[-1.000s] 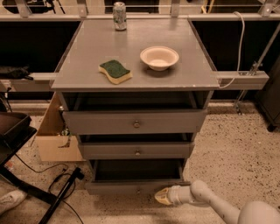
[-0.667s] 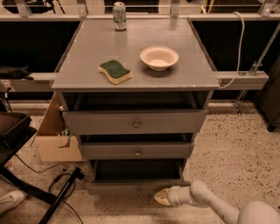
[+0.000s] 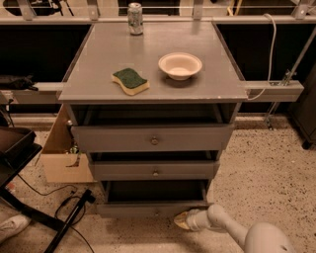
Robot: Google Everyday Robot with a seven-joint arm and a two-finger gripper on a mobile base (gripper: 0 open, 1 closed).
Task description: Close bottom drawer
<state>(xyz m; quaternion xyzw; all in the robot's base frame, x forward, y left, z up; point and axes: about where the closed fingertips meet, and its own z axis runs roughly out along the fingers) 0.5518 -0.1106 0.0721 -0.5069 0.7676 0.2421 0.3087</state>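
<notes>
The bottom drawer (image 3: 148,209) is the lowest and narrowest of three grey drawer fronts. It stands pulled out, its dark inside showing above the front panel, with a small knob at the centre. My gripper (image 3: 180,220) is at floor level, at the right end of that front panel, on the end of my white arm (image 3: 232,228) that reaches in from the lower right. Its tip lies against or just below the panel's lower right edge.
The top drawer (image 3: 154,138) and middle drawer (image 3: 155,170) are also partly out. On the cabinet top lie a green sponge (image 3: 130,80), a white bowl (image 3: 180,65) and a can (image 3: 135,11). A cardboard box (image 3: 61,158), cables and a black chair base stand at left.
</notes>
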